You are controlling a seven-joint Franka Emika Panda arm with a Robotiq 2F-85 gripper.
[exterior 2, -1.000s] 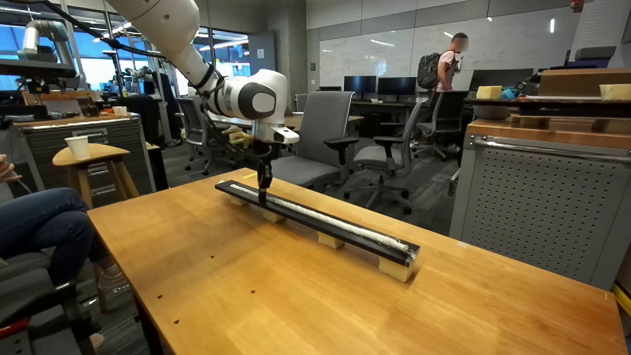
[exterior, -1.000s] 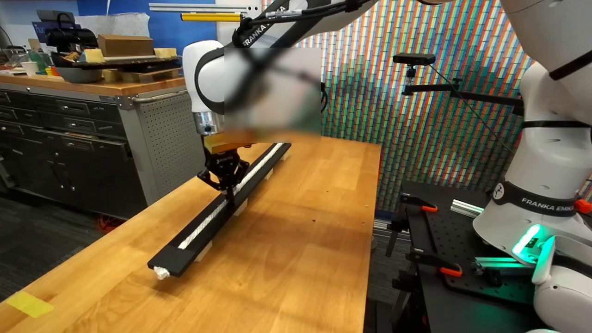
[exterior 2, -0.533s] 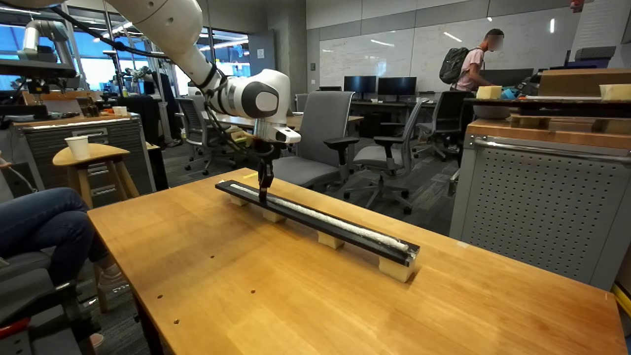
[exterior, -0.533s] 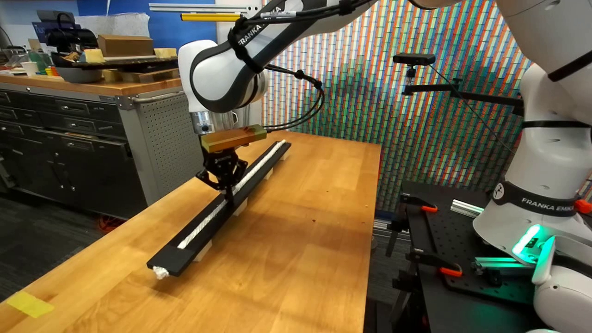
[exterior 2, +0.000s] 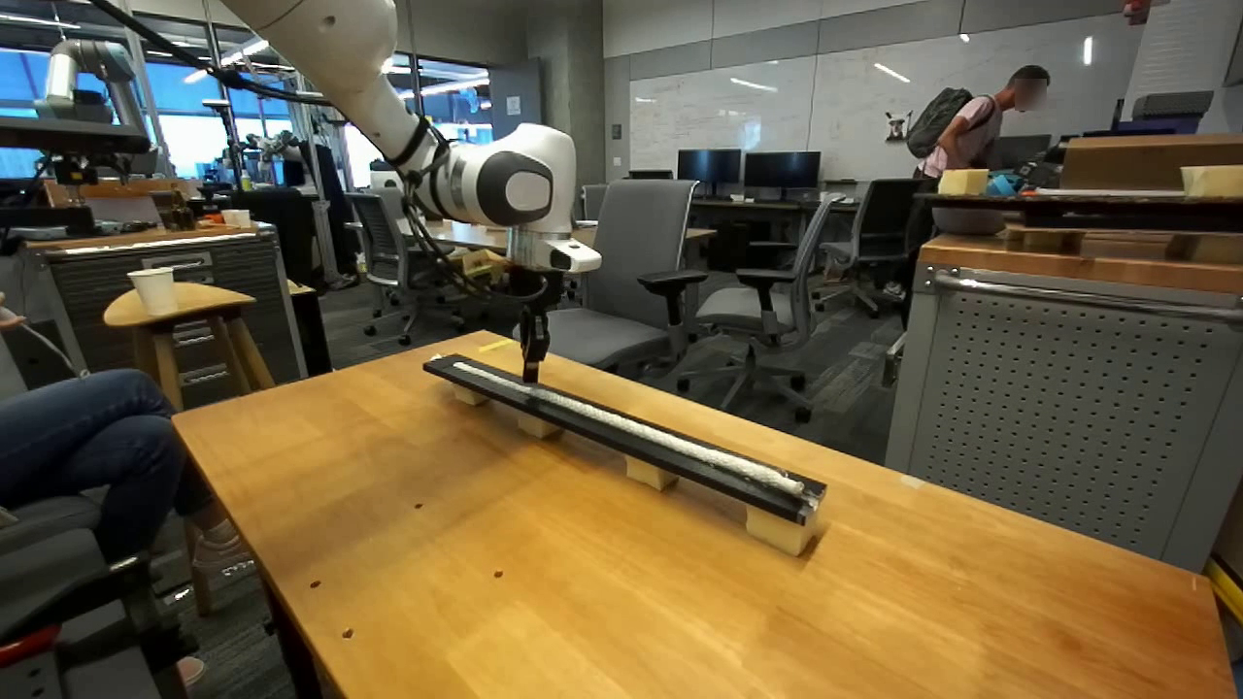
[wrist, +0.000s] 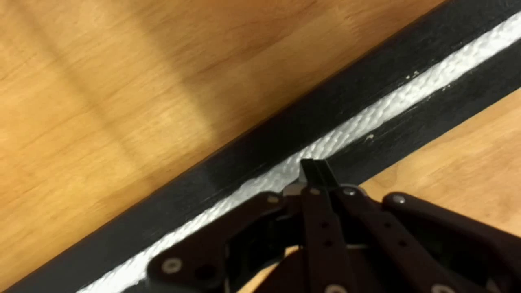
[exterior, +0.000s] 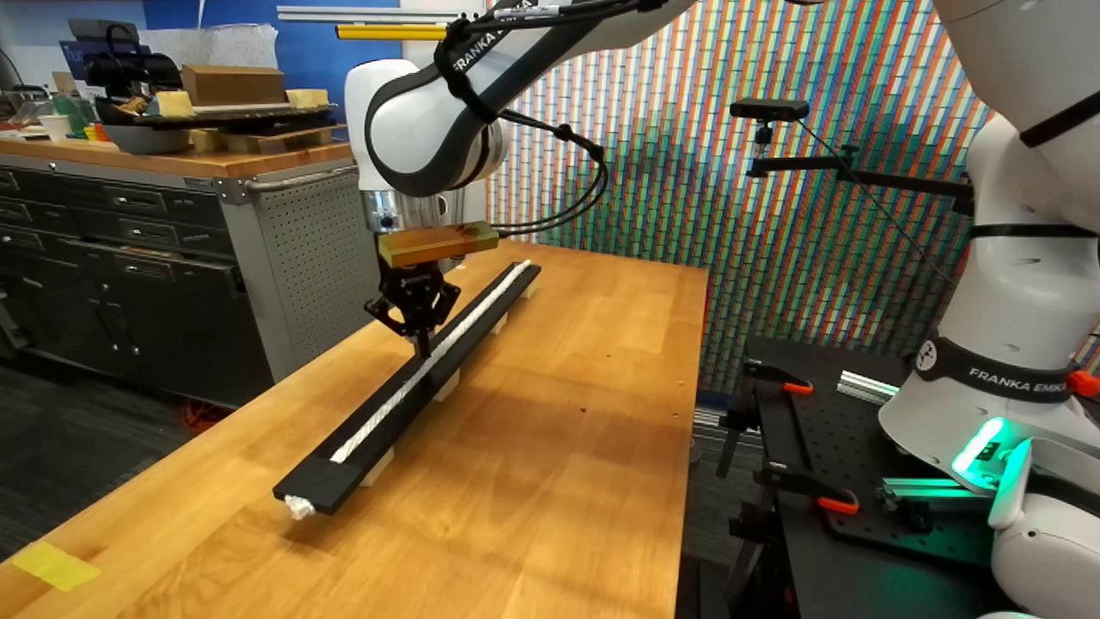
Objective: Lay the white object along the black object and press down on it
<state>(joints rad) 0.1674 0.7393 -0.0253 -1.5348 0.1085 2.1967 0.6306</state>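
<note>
A honey-coloured wooden table [exterior 2: 602,582] has several small dark holes [exterior 2: 498,574] in its smooth top. Directly on it stand four pale squarish blocks [exterior 2: 780,532] in a row, and a flat yellow rectangular strip [exterior: 56,566] lies near an edge

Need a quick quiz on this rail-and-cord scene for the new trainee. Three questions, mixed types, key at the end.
1. Look at both exterior views: what props the black rail up off the wooden table?

2. True or false: in the wrist view, the gripper is shut.

3. Pick one. The white cord lies:
A) coiled beside the rail
B) crosswise over the rail
C) lengthwise along the rail

Key
1. Pale blocks spaced beneath it.
2. True.
3. C.
</note>
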